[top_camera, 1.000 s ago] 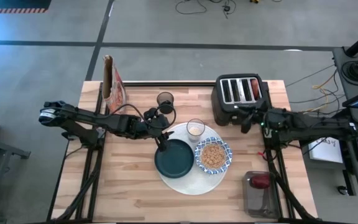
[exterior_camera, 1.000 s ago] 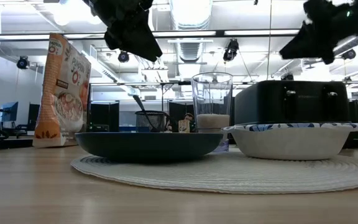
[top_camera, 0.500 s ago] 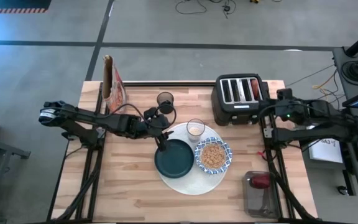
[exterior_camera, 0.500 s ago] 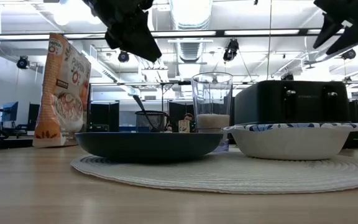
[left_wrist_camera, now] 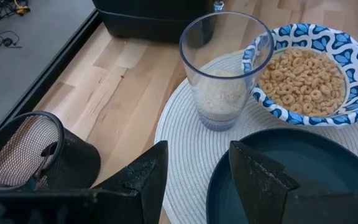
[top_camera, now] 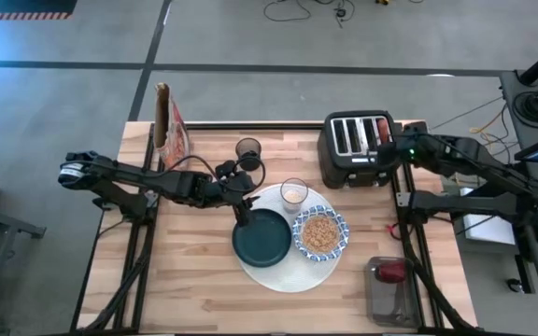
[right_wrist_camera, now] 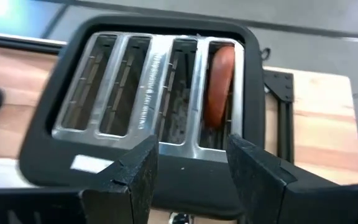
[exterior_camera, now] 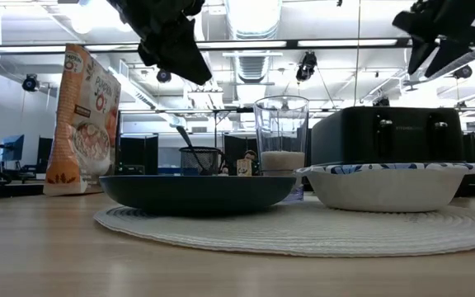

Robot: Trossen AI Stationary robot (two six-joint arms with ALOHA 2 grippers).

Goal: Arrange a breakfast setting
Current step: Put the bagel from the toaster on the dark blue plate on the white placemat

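Note:
A white mat point(top_camera: 288, 266) carries a dark green plate point(top_camera: 261, 239), a blue-and-white bowl point(top_camera: 320, 233) of cereal and a small clear glass point(top_camera: 294, 193). A bagel point(right_wrist_camera: 219, 74) stands on edge in the right-hand slot of the black toaster point(top_camera: 358, 149). A red apple point(top_camera: 392, 272) lies in a clear container. A spoon handle point(exterior_camera: 186, 140) sticks out of a mesh cup point(top_camera: 248, 149). My left gripper point(left_wrist_camera: 194, 174) hangs open and empty over the plate's far left rim. My right gripper point(right_wrist_camera: 194, 168) is open and empty, above the toaster's right end.
A cereal bag point(top_camera: 169, 126) stands at the far left of the table. The clear container point(top_camera: 390, 294) sits at the near right corner. Bare wood lies along the near edge and at the left of the mat.
My right gripper has moved away from the toaster's near side and gone toward the table's far edge, swinging out to the right and then back over the toaster's right end.

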